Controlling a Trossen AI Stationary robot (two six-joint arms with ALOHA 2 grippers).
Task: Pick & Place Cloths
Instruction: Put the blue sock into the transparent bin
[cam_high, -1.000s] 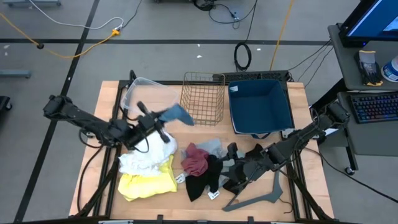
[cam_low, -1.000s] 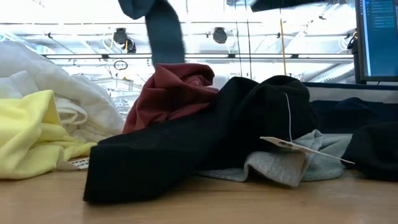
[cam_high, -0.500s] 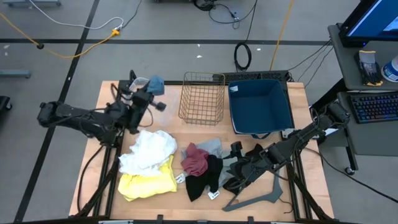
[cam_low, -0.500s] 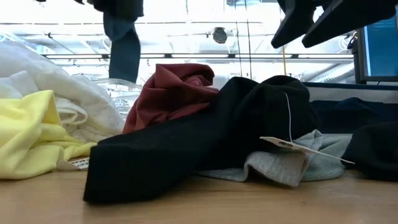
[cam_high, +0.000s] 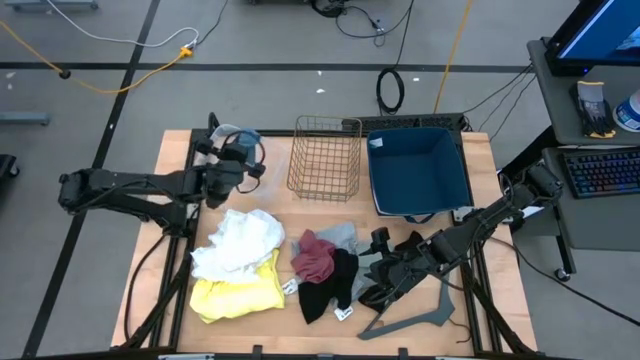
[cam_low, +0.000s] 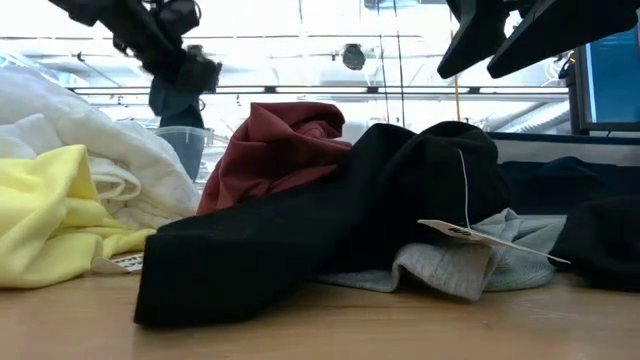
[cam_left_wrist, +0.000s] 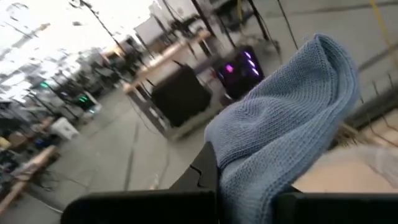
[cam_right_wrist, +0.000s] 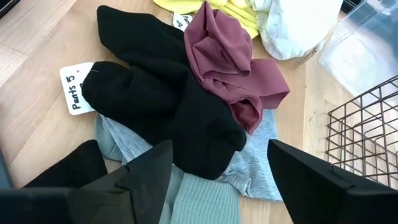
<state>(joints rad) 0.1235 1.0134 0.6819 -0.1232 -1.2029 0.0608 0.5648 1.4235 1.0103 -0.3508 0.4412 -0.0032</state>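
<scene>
Left tool (cam_high: 240, 152) carried pinched blue-grey cloth (cam_left_wrist: 283, 134) over clear bin (cam_low: 190, 145); right tool (cam_right_wrist: 217, 180) spread.

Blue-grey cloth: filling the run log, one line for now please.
left gripper: shut on blue-grey cloth, above clear bin | right gripper: open over cloth pile

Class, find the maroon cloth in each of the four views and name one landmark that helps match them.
High view: maroon cloth, table centre, in the pile.
Low view: centre, behind the black cloth.
Left wrist view: not in it.
Right wrist view: upper middle.
Shared landmark: the black cloth touching it.
</scene>
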